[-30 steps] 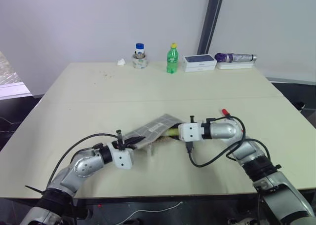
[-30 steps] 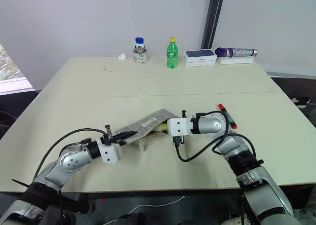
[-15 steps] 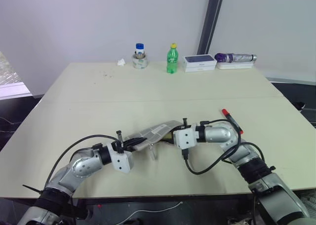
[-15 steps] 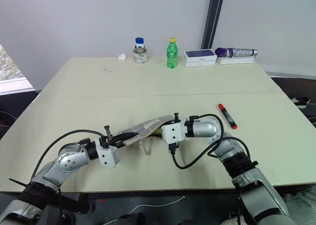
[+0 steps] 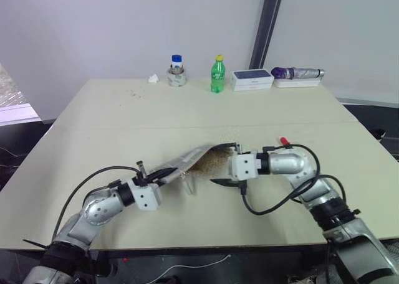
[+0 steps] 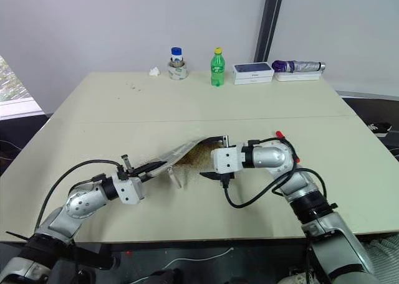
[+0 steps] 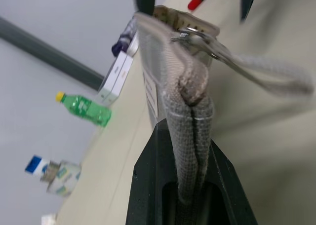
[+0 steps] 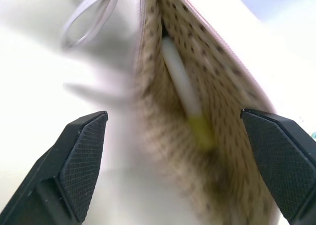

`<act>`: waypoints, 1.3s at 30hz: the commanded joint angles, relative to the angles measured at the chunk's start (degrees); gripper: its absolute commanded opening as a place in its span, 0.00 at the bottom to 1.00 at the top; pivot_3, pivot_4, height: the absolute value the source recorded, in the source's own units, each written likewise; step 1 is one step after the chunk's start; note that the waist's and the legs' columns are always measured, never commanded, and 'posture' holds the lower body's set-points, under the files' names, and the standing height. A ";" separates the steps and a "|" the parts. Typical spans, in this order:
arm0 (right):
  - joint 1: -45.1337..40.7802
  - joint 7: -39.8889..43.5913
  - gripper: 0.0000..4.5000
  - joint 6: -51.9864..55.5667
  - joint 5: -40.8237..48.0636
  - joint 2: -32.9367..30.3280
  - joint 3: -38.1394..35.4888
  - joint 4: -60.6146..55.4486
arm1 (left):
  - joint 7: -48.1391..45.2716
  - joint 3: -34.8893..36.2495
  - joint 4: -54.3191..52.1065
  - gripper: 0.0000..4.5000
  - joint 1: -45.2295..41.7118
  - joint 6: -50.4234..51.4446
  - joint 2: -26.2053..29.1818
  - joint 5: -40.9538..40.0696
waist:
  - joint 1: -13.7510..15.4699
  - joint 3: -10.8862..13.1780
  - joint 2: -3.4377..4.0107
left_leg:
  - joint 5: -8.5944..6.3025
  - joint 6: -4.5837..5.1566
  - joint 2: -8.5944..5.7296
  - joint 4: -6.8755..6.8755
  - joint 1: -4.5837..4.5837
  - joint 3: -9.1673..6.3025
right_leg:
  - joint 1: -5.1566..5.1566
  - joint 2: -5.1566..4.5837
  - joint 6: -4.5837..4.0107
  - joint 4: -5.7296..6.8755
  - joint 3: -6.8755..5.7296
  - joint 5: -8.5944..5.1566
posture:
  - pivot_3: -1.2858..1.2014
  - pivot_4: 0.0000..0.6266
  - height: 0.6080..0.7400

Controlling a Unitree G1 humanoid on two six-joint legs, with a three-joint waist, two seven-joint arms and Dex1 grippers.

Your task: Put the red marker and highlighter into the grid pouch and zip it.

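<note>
The grid pouch hangs just above the table, with my left gripper shut on its left end, as the left wrist view shows. Its mouth gapes toward my right gripper, which stands open right at the opening, one finger above and one below. The right wrist view looks into the dotted lining, where the highlighter lies inside the pouch between my open fingers. The red marker lies on the table behind my right arm, mostly hidden by it.
The zipper pull loop dangles under the pouch. Along the far edge of the table stand a blue-lidded jar, a green bottle, a white box and a purple object on a white tray.
My right gripper has opened wide and drawn back a little from the pouch mouth, leaving the highlighter inside. My left gripper has shifted left with the pouch end.
</note>
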 commanded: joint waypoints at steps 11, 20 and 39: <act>7.62 -15.39 1.00 31.95 12.67 -1.54 -19.78 -2.78 | 1.71 2.83 -1.32 0.00 2.32 -0.71 -0.10 -1.67 | 0.11 0.00 -0.01 | -0.01 0.01 0.02 0.01 0.04 -0.01 | 0.06 -0.01 0.00 0.02 0.00 0.00 | 0.52 0.24 1.00; 6.61 -30.99 1.00 41.10 10.18 -0.88 -27.04 7.13 | 1.49 2.15 -1.86 0.00 2.50 -0.79 -1.22 -2.18 | -0.16 -0.01 0.02 | 0.00 0.00 0.00 -0.01 0.04 0.03 | 0.03 -0.01 0.00 0.04 0.01 0.00 | 0.52 0.24 1.00; 5.18 -19.89 0.08 46.02 15.40 -2.65 -23.19 7.21 | -0.11 2.00 -3.58 0.00 3.46 1.49 -2.73 -4.75 | -0.16 -0.03 0.04 | -0.16 0.29 0.01 0.00 0.04 0.05 | 0.03 -0.03 0.00 0.04 0.03 0.00 | 0.52 0.24 1.00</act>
